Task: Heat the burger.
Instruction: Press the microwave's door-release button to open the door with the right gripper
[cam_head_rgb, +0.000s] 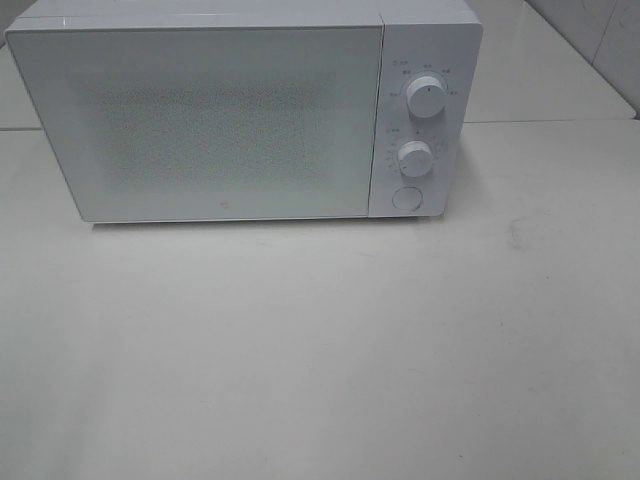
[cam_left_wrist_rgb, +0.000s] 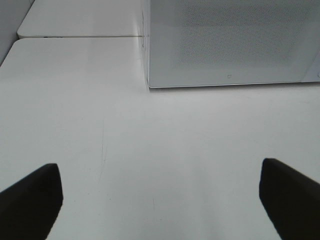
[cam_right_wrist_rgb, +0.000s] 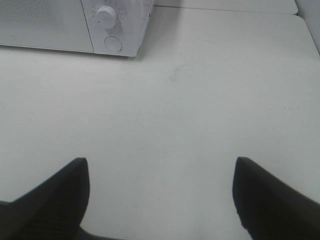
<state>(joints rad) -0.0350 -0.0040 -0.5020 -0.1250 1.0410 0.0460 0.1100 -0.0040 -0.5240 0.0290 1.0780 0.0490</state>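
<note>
The burger is out of view in every frame. A white microwave (cam_head_rgb: 230, 115) stands at the back of the table with its door shut; the mesh door hides its inside. Two dials (cam_head_rgb: 427, 98) and a round button (cam_head_rgb: 405, 197) sit on its right panel. My left gripper (cam_left_wrist_rgb: 160, 192) hangs open over bare table in front of the microwave's left corner (cam_left_wrist_rgb: 148, 86), nothing between its black fingers (cam_left_wrist_rgb: 30, 200). My right gripper (cam_right_wrist_rgb: 160, 192) is open too, empty, in front of the panel side (cam_right_wrist_rgb: 112, 30). Neither gripper appears in the exterior high view.
The white table (cam_head_rgb: 320, 350) stretches in front of the microwave. A seam between table tops runs behind it (cam_left_wrist_rgb: 80, 36). A faint smudge marks the surface at the right (cam_head_rgb: 515, 232).
</note>
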